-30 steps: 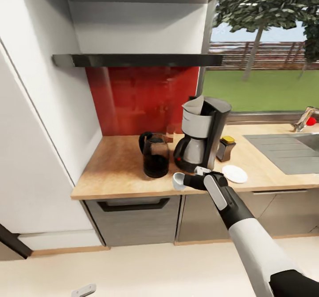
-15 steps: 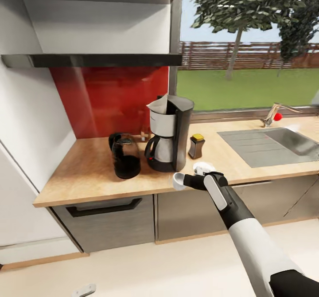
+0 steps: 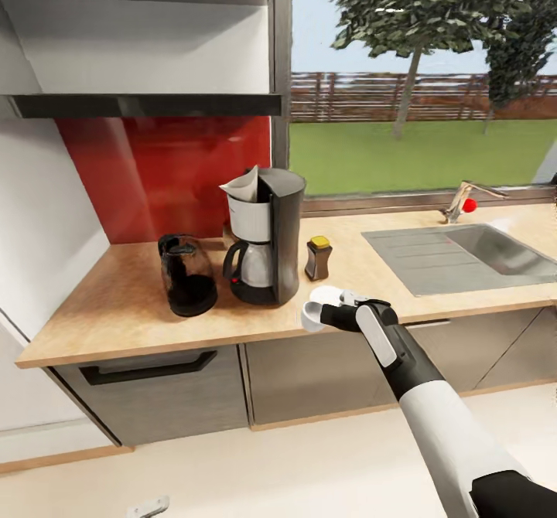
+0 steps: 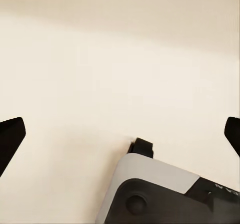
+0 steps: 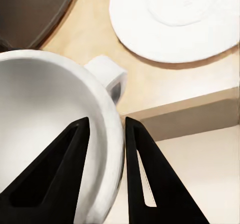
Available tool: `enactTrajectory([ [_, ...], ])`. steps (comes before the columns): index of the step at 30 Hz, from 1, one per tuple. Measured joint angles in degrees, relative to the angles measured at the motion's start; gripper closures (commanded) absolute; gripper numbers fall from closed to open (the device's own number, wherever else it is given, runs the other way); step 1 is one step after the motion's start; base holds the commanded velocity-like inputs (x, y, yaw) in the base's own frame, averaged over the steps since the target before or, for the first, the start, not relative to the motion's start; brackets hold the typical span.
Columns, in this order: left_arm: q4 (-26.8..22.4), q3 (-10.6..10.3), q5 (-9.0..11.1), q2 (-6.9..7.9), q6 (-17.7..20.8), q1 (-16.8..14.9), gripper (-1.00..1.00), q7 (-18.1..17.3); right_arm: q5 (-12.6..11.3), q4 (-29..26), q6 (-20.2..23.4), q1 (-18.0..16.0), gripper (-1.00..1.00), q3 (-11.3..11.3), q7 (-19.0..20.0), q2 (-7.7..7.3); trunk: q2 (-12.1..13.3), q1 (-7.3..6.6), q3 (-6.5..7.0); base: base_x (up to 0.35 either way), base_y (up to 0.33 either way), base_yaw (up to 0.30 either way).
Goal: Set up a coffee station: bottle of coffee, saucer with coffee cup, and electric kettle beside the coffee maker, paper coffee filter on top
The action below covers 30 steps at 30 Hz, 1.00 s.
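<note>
Cup [image 3: 312,317] in your right tool [image 3: 323,317]: the wrist view shows its two black fingers [image 5: 150,184] pinched on the white rim, one inside the bowl and one outside, with the handle [image 5: 107,73] pointing toward the saucer [image 5: 175,21]. In the head view the cup hangs at the front edge of the surface [image 3: 116,309], just in front of the saucer [image 3: 325,295], which lies flat near that edge. You cannot tell from these views whether cup and saucer touch.

Behind the saucer stands the bottle [image 3: 317,258], upright, yellow cap up, just beside the maker [image 3: 267,236]. A filter [image 3: 244,185] sits on top of the maker's basket, its point sticking up. The kettle [image 3: 186,274] stands upright on the maker's other side, close to it but apart. The shelf [image 3: 147,104] runs along the wall above them. Toward the surface's far end lies a sink [image 3: 464,251] with a tap [image 3: 464,201].

Your left tool [image 4: 120,134] hangs over pale floor [image 4: 120,58] with its dark fingertips [image 4: 10,139] spread wide and nothing between them.
</note>
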Motion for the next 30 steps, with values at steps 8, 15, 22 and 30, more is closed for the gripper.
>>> enactTrajectory([
  [8, 0.0, 0.0, 0.0, -0.07, 0.0, 0.0, -1.0, -0.06, 0.01, 0.0, -0.01, 0.0, 1.0, -0.01, 0.0, -0.02, 0.0, -0.02, 0.0, 0.1, -0.282, 0.0],
  [15, 0.12, 0.06, 0.04, -0.38, 0.09, 0.04, -1.0, 0.04, 0.01, -0.01, -0.02, 0.0, 1.0, -0.01, 0.0, -0.03, -0.01, -0.03, 0.0, 0.232, -0.236, 0.0],
  [22, 0.09, 0.05, 0.01, -0.05, 0.69, 3.42, -1.0, 0.19, 0.03, 0.02, -0.02, 0.0, 1.0, 0.03, 0.01, -0.06, 0.0, 0.0, -0.11, 0.096, -0.033, 0.075],
  [30, 0.09, -0.01, 0.0, -0.11, 0.75, 3.58, -1.0, 0.2, 0.11, 0.12, -0.13, 0.0, 1.0, -0.01, -0.06, -0.37, 0.0, -0.03, -0.26, 0.245, 0.0, 0.038],
])
